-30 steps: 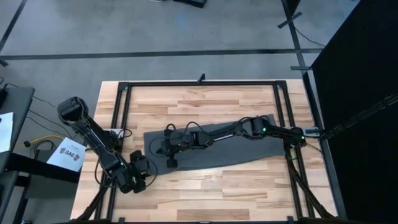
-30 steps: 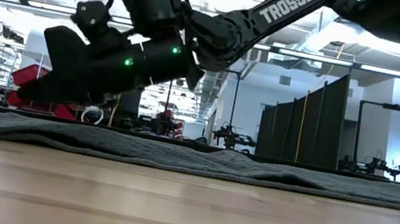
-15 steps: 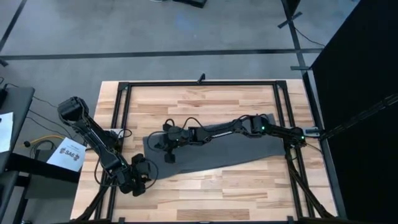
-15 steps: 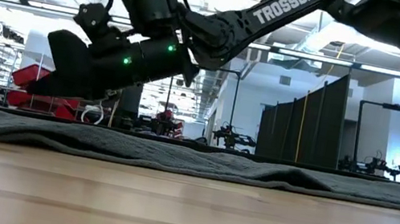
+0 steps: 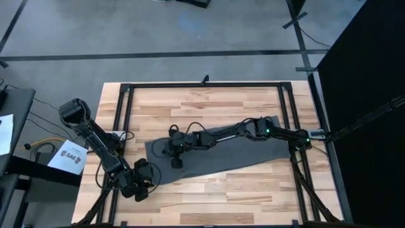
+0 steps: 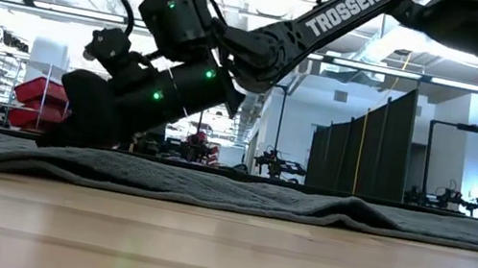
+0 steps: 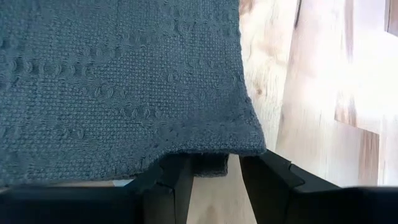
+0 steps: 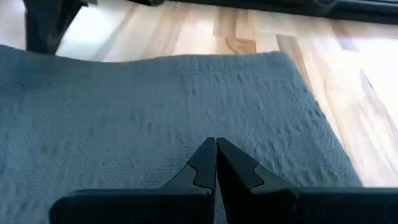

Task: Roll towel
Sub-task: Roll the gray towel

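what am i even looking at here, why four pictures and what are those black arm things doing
These are two robot arms at a wooden table, each ending in a two-finger gripper. One picture looks straight down, one looks level across the tabletop, and two come from cameras on the arms' wrists. A dark grey towel lies flat on the table. The right gripper reaches across over the towel's left part, its fingers pressed shut with no cloth seen between them. The left gripper sits at the towel's near left corner, fingers open on either side of the hem, not closed on it.
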Motion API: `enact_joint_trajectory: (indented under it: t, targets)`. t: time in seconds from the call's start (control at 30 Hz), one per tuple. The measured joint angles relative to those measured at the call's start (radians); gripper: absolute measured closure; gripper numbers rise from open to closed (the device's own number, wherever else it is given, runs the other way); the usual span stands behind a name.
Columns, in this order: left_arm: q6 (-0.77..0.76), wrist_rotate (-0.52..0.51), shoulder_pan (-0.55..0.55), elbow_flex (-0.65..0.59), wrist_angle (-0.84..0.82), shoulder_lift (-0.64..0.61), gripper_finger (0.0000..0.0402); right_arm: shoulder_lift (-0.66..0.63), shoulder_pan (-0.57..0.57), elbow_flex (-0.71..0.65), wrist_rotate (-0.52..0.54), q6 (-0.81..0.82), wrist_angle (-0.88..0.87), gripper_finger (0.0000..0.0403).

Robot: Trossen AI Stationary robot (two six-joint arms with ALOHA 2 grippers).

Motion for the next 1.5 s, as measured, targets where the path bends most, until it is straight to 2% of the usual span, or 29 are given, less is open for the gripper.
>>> enact_joint_trajectory:
  t: [0.07, 0.17, 0.23, 0.3, 0.43, 0.53, 0.6, 0.7, 0.8, 0.97, 1.17, 1.5]
  targets:
    - [0.005, -0.001, 0.000, 0.000, 0.000, 0.000, 0.0287, 0.000, 0.001, 0.000, -0.010, 0.028, 0.050, 0.0403]
    - [0.008, -0.005, 0.000, 0.000, 0.000, 0.000, 0.0287, 0.009, 0.014, 0.001, -0.109, 0.101, 0.200, 0.0403]
    - [0.008, -0.009, 0.000, 0.000, -0.001, 0.000, 0.0287, 0.026, 0.034, 0.006, -0.094, 0.082, 0.293, 0.0403]
    - [0.012, -0.015, 0.000, 0.000, -0.004, 0.000, 0.0287, 0.035, 0.042, 0.005, -0.057, 0.054, 0.311, 0.0403]
    - [0.016, -0.019, 0.000, 0.000, -0.006, 0.000, 0.0287, 0.053, -0.013, 0.034, -0.013, 0.052, 0.327, 0.0403]
    - [0.030, -0.028, 0.000, 0.000, -0.008, 0.000, 0.0287, 0.081, -0.044, 0.115, -0.002, 0.058, 0.375, 0.0403]
    - [0.031, -0.034, 0.004, 0.000, -0.017, 0.000, 0.0287, 0.128, -0.048, 0.203, -0.017, 0.059, 0.361, 0.0403]
    - [0.030, -0.037, 0.007, 0.000, -0.016, -0.001, 0.0287, 0.152, -0.061, 0.276, -0.056, 0.064, 0.203, 0.0403]
    - [0.021, -0.037, 0.007, 0.000, -0.017, -0.001, 0.0287, 0.140, -0.068, 0.281, -0.060, 0.006, 0.112, 0.0403]
    - [0.027, -0.038, 0.007, 0.000, -0.033, -0.002, 0.0287, 0.127, -0.042, 0.278, -0.105, 0.014, 0.039, 0.0403]
    - [0.027, -0.038, 0.007, 0.001, -0.040, -0.002, 0.0287, 0.151, -0.015, 0.254, -0.107, 0.017, 0.021, 0.0403]
    - [0.001, -0.038, -0.003, 0.001, -0.026, -0.002, 0.0287, 0.163, -0.038, 0.241, -0.049, 0.022, -0.025, 0.0403]
